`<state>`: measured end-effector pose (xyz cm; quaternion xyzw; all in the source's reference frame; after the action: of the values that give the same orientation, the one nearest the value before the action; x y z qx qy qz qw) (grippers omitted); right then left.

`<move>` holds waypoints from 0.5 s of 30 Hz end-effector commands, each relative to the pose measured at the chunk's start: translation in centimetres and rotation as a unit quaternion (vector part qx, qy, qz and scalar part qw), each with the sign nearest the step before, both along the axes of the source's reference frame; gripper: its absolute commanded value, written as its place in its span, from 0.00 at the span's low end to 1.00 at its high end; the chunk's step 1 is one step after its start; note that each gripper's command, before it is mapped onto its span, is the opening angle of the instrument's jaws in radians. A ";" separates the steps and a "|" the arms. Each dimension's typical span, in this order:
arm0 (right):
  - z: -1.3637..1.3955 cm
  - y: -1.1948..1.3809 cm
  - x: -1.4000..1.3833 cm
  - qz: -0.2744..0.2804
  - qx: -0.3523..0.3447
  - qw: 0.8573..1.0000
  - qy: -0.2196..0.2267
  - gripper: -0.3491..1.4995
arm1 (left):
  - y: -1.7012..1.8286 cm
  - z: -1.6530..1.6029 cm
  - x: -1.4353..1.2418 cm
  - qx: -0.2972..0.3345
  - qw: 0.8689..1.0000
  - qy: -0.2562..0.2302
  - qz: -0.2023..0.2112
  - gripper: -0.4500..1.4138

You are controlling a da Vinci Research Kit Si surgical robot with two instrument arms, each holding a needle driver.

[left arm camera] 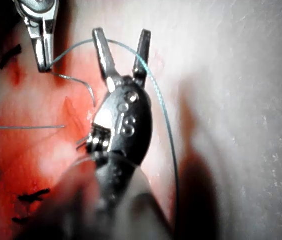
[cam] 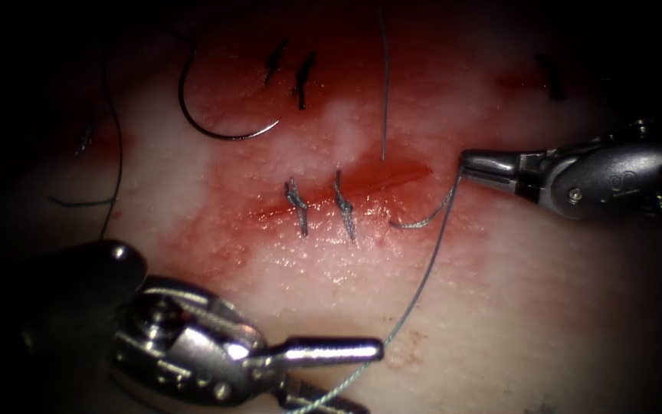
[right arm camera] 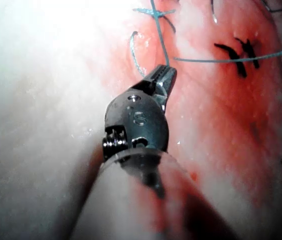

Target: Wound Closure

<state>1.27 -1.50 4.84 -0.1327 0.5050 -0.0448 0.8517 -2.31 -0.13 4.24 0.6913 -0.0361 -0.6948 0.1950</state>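
While the right tool (cam: pixel 465 162) pinches the thread beside the cut (cam: pixel 346 192), the left tool (left arm camera: pixel 122 40) waits with jaws spread apart, holding nothing, with thread (cam: pixel 415 295) lying nearby.

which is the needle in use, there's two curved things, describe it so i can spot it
Start at the cut across the tissue and go to its right end. What curves there is a piece of thread, held in the right tool. The working needle lies loose above the cut, to the left, with no tool on it.
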 end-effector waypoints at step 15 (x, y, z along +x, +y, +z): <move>0.00 -0.08 0.05 0.005 0.023 1.000 0.008 0.00 | 0.17 0.04 0.09 -0.008 1.000 0.019 -0.016 0.00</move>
<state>1.26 -1.55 4.79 -0.1145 0.5122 -0.0230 0.8509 -2.14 0.07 4.21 0.6746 -0.0539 -0.7129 0.1839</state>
